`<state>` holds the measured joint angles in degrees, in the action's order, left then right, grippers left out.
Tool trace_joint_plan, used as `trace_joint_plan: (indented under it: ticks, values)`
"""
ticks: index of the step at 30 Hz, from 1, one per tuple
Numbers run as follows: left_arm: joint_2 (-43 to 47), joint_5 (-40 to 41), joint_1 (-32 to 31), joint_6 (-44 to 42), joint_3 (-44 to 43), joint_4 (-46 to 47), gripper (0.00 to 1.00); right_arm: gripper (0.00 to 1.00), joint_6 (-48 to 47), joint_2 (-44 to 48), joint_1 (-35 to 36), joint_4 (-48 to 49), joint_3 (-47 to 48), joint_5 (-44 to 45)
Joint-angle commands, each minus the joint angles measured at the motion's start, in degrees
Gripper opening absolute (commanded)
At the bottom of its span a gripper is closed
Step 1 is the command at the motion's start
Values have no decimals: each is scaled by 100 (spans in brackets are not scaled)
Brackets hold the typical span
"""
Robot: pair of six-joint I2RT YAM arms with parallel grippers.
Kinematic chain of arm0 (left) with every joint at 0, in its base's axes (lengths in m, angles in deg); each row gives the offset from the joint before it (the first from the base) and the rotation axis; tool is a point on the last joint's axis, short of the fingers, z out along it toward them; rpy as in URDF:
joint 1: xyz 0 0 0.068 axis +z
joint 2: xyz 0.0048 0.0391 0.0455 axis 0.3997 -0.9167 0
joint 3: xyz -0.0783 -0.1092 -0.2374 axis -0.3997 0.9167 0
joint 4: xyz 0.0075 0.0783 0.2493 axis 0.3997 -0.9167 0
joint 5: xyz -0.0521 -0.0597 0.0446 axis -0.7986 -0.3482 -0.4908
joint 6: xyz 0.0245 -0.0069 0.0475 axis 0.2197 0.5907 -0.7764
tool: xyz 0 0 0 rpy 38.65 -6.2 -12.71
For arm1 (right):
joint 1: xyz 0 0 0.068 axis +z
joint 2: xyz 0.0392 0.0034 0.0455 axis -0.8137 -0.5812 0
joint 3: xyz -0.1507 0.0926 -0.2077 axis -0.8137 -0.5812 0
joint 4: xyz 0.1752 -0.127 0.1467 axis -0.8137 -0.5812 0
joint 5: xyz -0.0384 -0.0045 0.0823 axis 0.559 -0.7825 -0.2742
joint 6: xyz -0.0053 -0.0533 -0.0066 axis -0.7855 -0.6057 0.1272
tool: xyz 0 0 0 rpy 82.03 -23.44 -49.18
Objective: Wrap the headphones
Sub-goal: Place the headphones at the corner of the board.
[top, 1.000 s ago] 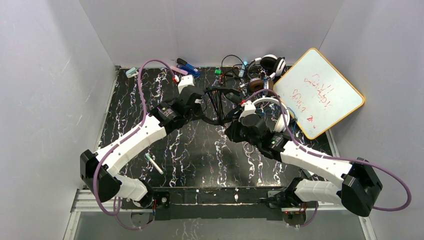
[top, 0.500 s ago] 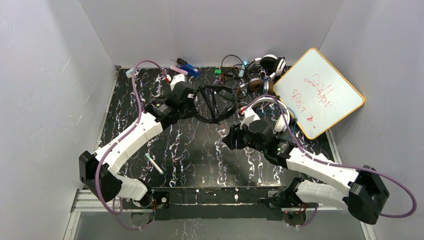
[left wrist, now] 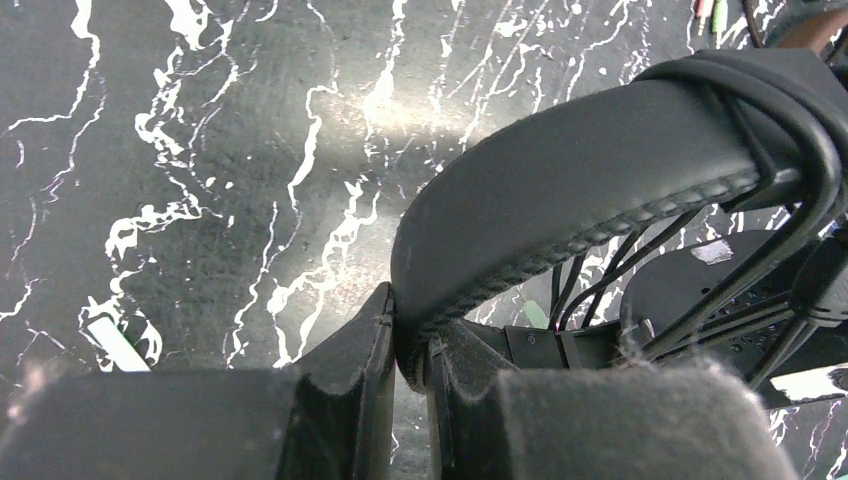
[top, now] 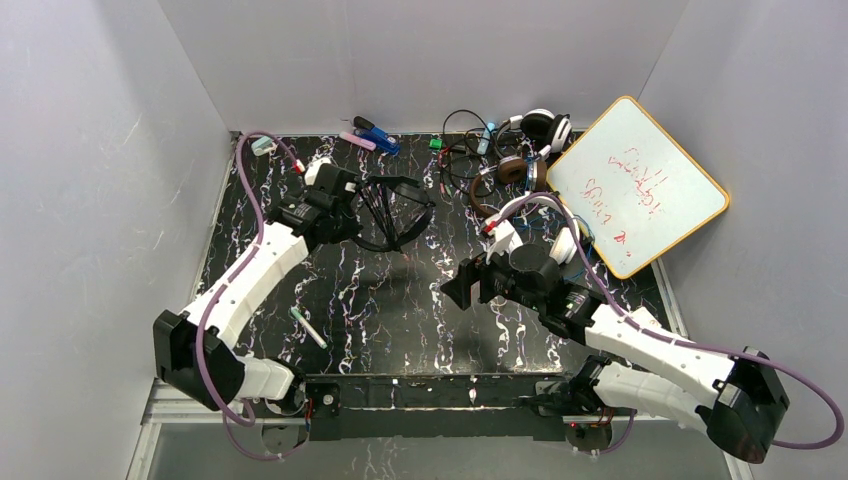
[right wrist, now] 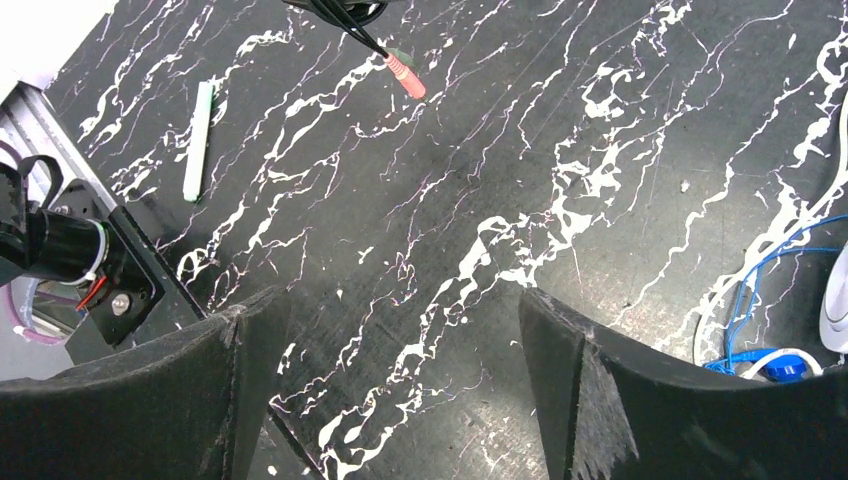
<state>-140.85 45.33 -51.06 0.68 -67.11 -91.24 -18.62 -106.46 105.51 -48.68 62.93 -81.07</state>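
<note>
Desk (top: 420,300) is black marble-look with white veining, boxed in by plain pale walls on three sides. Whiteboard (top: 640,185) with red scribble leans in the far right corner. Along the far edge, right of centre, there's a tangle of headsets and cords: brown-cupped headphones (top: 512,168), with a black-and-white pair (top: 543,125) behind them. Small coloured bits sit further left on that edge, too small to identify. Green pen (top: 308,328) lies alone toward the near left corner.

Left arm runs up the left side from its base, wrist bent inward. Left gripper (top: 340,200) sits over the far left part of the desk. On its wrist cam I see the fingers (left wrist: 345,385) pressed onto the padded headband of the black headphones (left wrist: 600,180) — a firm pinch near the band's end, with cord strands running across under the band. That headset sticks out to the right of the gripper, toward the far middle of the desk. Can't tell whether its cups touch the surface.

Right arm comes in from the near right corner, forearm angled toward centre. Right gripper (top: 455,288) points left above mid-desk, fingers spread wide over bare desk. Its wrist cam shows a pink jack plug (right wrist: 408,80) on a black cord ahead. White headphones (top: 563,245) lie just beside the forearm — blue cable (right wrist: 760,300) next to them.
</note>
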Motion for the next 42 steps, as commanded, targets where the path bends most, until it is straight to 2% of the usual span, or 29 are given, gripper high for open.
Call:
trace_joint_plan:
  ticks: [1,7,12,20,32,37,41,42]
  values:
    - [380,-180,351,-5,109,-152,4,92,-225,179,-8,229,-43,-96]
    - [-30,-1215,1355,-256,290,-184,3,92,-208,145,-11,308,-55,-391]
    - [-547,-2550,2194,-356,69,-76,5,92,-180,107,-14,372,-12,-591]
    - [-1664,-3300,3357,-659,-509,-182,6,92,-240,11,-17,349,93,-763]
    - [-3094,-3014,4565,-846,-1363,-182,10,92,-246,124,-22,198,179,-790]
    - [-3648,-2967,4815,-887,-1665,-151,14,92,-264,311,-18,-83,216,-651]
    - [-3989,-2888,4876,-985,-1982,-347,24,92,-250,450,-17,-144,160,-508]
    - [-4017,-2853,4875,-996,-2028,-393,36,92,-227,460,-16,-148,153,-486]
